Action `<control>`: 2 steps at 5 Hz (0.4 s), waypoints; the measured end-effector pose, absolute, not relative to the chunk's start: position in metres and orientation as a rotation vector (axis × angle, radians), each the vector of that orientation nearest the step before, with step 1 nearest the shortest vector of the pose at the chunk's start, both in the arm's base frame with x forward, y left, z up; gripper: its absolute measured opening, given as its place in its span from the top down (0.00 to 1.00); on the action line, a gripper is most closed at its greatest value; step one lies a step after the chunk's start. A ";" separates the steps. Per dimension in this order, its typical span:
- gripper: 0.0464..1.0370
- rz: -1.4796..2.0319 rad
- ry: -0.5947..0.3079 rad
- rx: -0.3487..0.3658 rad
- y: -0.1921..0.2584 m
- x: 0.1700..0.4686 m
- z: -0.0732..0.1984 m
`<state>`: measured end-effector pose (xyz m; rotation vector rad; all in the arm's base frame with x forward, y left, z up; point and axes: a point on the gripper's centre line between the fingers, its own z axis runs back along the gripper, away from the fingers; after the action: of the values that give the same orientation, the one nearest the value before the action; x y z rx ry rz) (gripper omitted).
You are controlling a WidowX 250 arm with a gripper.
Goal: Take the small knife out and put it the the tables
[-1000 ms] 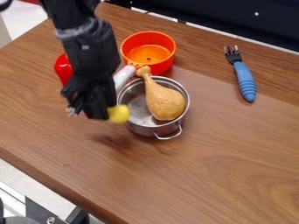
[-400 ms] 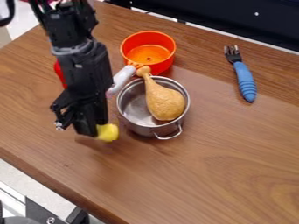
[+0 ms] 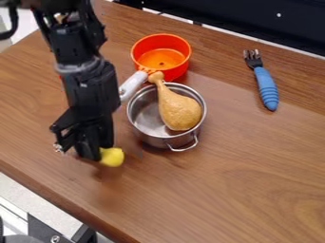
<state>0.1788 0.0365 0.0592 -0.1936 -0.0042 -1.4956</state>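
Wooden tabletop (image 3: 241,190), yellow object (image 3: 112,157) at the tip of the gripper (image 3: 96,153).

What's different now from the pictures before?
The gripper and the yellow thing it holds moved down the picture and a little left, away from the metal pot. Nothing new was grabbed or let go. The pot, drumstick, orange pot and blue fork stayed put.

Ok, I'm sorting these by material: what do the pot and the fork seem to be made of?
The pot looks like shiny metal, probably steel: its wall gleams silver. The fork's handle looks like matte blue plastic or rubber, ridged; its tines seem metal, catching light.
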 end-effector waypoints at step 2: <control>0.43 -1.524 0.010 -0.193 0.034 0.177 0.055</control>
<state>0.1765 0.0343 0.0549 -0.1926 0.0105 -1.5237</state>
